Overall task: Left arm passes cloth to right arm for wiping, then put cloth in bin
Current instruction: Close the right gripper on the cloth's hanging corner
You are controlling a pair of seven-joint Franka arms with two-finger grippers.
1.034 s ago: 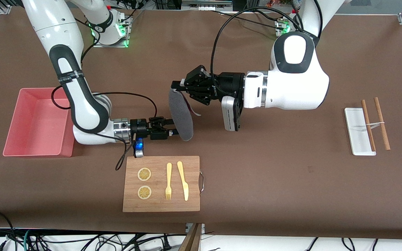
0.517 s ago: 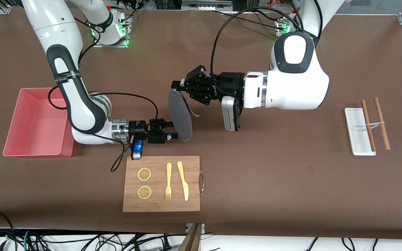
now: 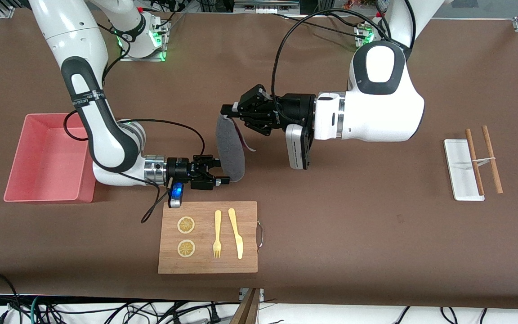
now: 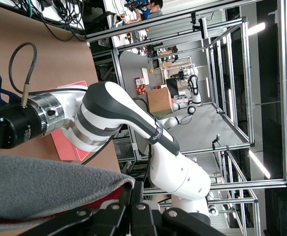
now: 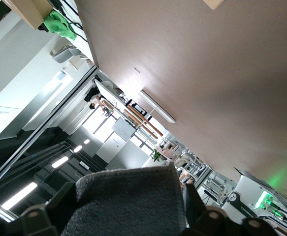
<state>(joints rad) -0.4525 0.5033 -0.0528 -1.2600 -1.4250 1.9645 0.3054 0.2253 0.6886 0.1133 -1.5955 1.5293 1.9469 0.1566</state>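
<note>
The cloth hangs in the air over the table, dark grey face out, with a pinkish-red edge at its top. My left gripper is shut on its top corner; in the left wrist view the pads pinch the cloth with the red face showing under the grey. My right gripper reaches in level at the cloth's lower end, open. In the right wrist view the cloth lies between its two fingers, which stand apart on either side. The pink bin sits at the right arm's end of the table.
A wooden board with a fork, a knife and two lemon slices lies just under the right gripper, nearer the front camera. A white tray with two brown sticks lies at the left arm's end.
My right gripper has moved a little toward the front camera, and the cloth hangs much as before. The left arm has held still.
</note>
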